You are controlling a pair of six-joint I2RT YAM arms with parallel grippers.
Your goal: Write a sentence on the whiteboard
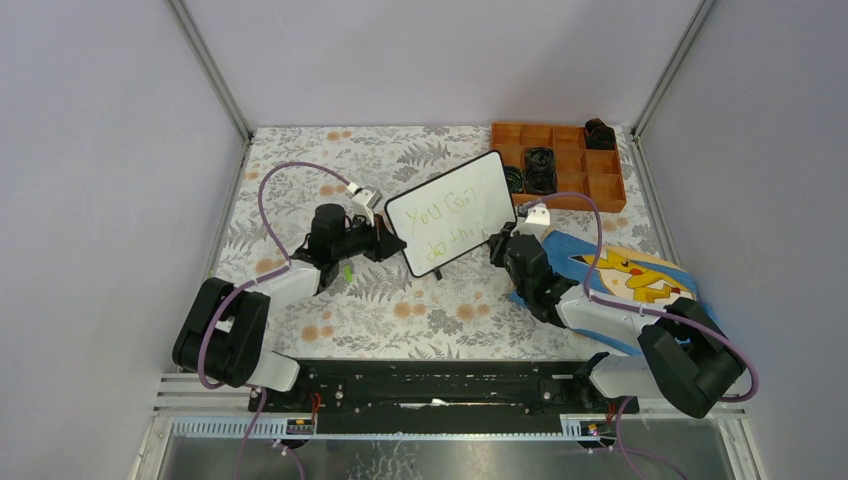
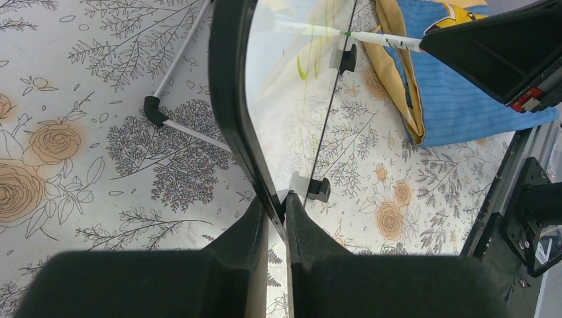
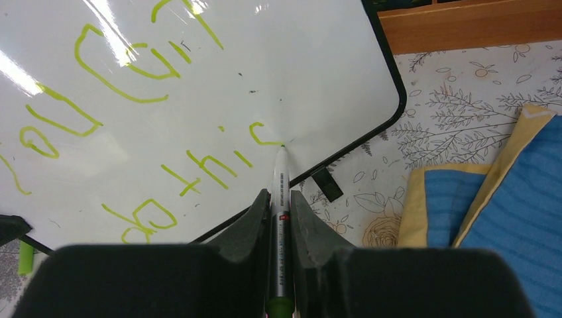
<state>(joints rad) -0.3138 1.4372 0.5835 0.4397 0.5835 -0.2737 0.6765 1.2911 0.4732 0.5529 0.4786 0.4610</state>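
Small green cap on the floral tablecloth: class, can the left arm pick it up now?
Probably not yet: the left gripper is shut on the black-framed whiteboard, so it is occupied, though the small green cap lies uncovered beside that arm.

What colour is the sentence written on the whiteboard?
The sentence is light yellow-green, clearest in the right wrist view against the whiteboard.
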